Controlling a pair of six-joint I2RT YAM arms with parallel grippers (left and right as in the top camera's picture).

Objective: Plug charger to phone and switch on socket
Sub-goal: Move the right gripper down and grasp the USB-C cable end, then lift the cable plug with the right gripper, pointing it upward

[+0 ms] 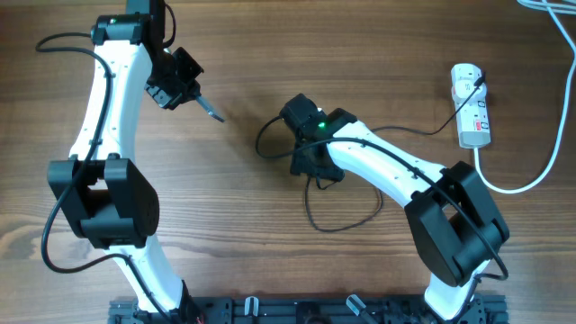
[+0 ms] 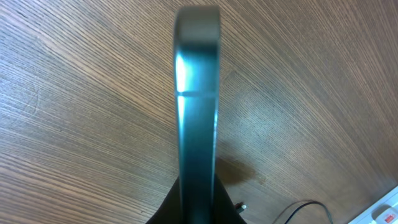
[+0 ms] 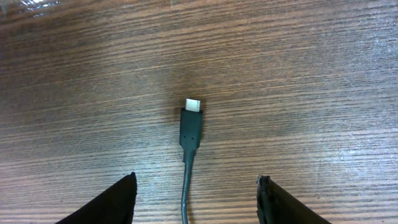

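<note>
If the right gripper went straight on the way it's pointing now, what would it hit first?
Most likely the charger, its connector lying on the table between the fingers of the open right gripper; the depth is unclear.

The phone [image 2: 198, 124] shows edge-on, teal and upright at frame centre. The charger [image 3: 191, 127] lies flat mid-frame, its silver-tipped black connector pointing up. The white socket [image 1: 472, 106] lies at upper right.

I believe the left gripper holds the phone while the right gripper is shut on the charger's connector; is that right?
No: the right wrist view shows the right gripper open, the charger's connector lying free between its fingers. The left gripper holds the phone.
</note>
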